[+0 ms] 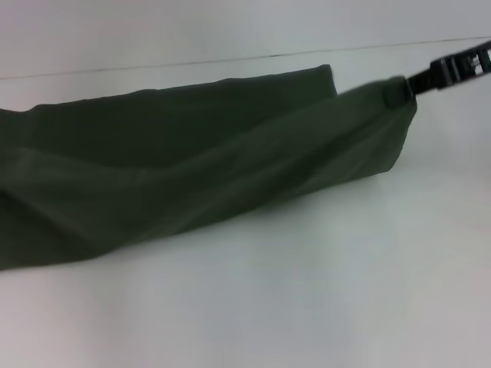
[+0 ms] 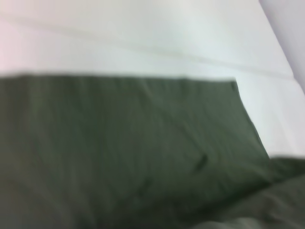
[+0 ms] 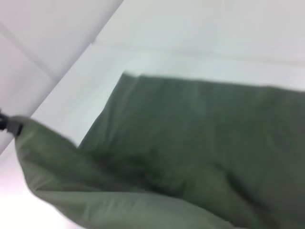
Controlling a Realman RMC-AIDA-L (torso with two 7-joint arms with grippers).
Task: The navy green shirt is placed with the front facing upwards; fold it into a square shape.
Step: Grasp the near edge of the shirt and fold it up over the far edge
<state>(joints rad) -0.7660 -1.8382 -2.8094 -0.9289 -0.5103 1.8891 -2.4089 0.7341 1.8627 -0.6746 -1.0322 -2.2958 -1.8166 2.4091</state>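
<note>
The navy green shirt (image 1: 192,169) stretches as a long dark olive band across the white table (image 1: 307,307), from the left edge of the head view to the upper right. Only plain green cloth shows, with no lettering. My right gripper (image 1: 400,90) is at the upper right, shut on the shirt's right corner and holding that edge raised above the layer lying flat behind it. The right wrist view shows the left corner pinched by my left gripper, with cloth hanging from it. In the left wrist view the shirt (image 2: 119,152) fills the lower part of the frame. My left gripper is out of the head view.
The white table has a seam line (image 1: 230,60) running behind the shirt. The table's far edge (image 3: 71,71) shows in the right wrist view. Bare white surface lies in front of the shirt.
</note>
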